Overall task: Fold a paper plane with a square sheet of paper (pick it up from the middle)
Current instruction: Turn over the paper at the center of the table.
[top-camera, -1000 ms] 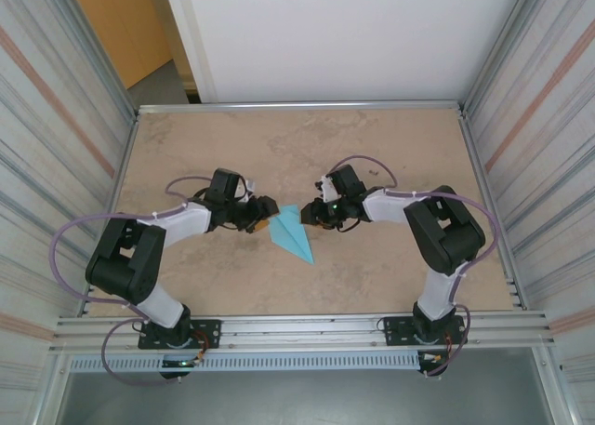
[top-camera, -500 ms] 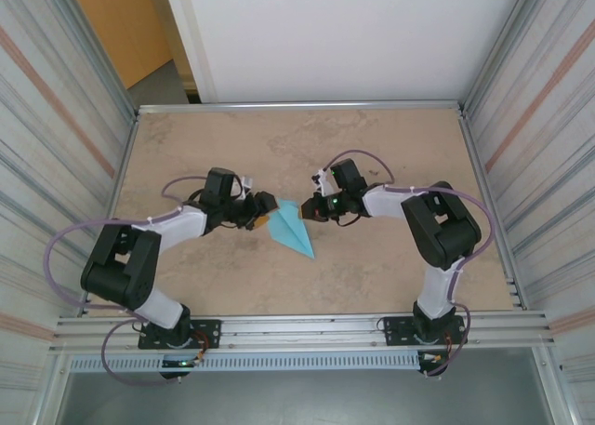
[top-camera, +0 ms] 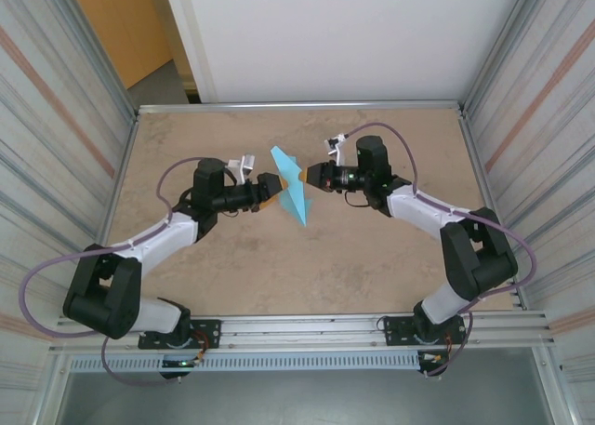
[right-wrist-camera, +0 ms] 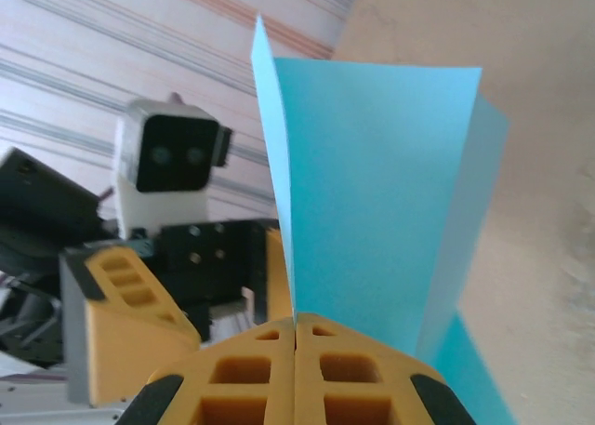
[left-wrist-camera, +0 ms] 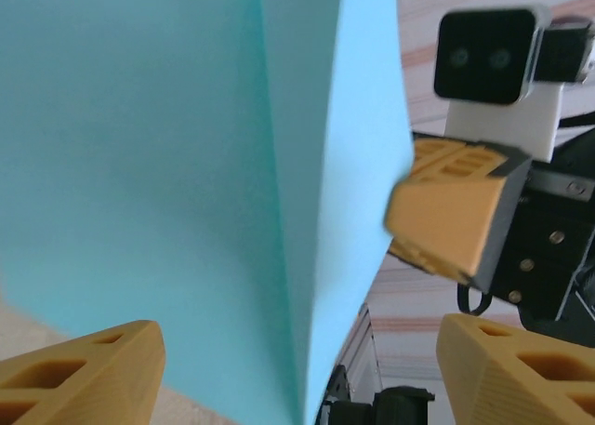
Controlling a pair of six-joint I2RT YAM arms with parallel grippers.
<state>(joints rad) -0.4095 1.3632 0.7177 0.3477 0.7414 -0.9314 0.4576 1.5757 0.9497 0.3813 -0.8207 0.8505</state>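
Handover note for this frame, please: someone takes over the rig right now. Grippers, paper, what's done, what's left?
Right gripper: shut, pinching the paper plane at one edge.
Left gripper: open, jaws standing either side of the folded paper, not clamping it.
Paper: light blue, folded to a narrow pointed shape, held upright between the two grippers over the table.
Done: sheet picked up, main folds made.
Left: the layers splay apart, so the creases probably need pressing before it is set down.
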